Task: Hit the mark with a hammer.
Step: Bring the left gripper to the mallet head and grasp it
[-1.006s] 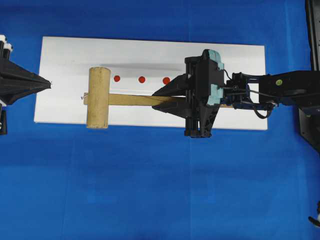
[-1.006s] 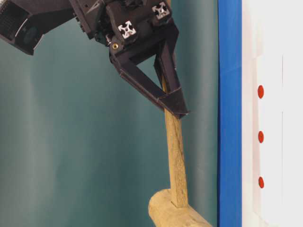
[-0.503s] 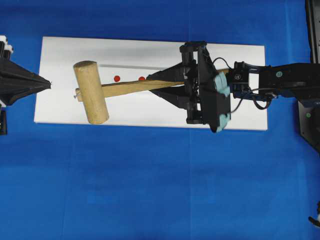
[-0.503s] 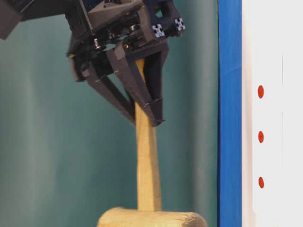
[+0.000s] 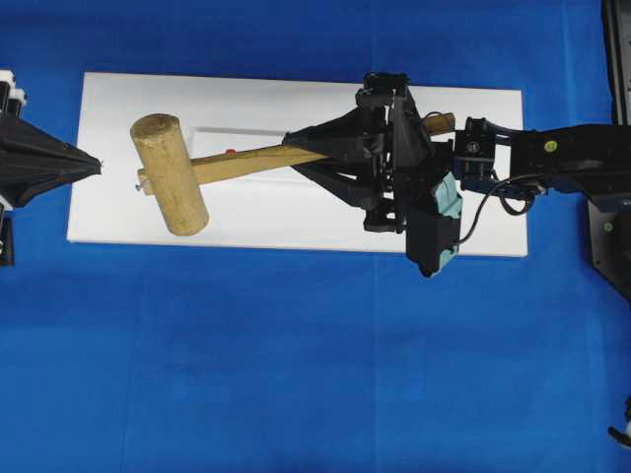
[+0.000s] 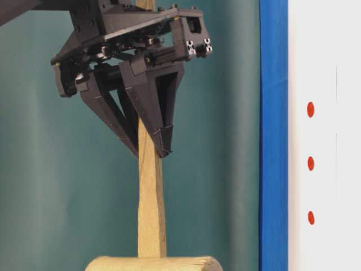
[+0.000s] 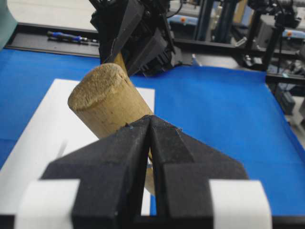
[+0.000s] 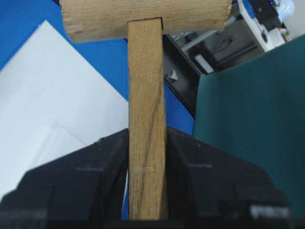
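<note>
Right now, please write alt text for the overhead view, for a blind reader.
The right gripper holds a wooden mallet by its handle above a white block on blue cloth. The shut left gripper waits at the block's left end.

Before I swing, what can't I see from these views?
- Overhead: middle red dot and the right one, hidden under the light wooden mallet's handle and right gripper.
- Table-level: mallet head cut off by the bottom edge.
- Wrist views: no dots visible on the white rectangular block.

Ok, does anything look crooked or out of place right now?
Slightly: the light wooden mallet, gripped by the right gripper at its flat handle, slants across the white rectangular block, hiding two of the three red dots from overhead. No damage shows.
</note>
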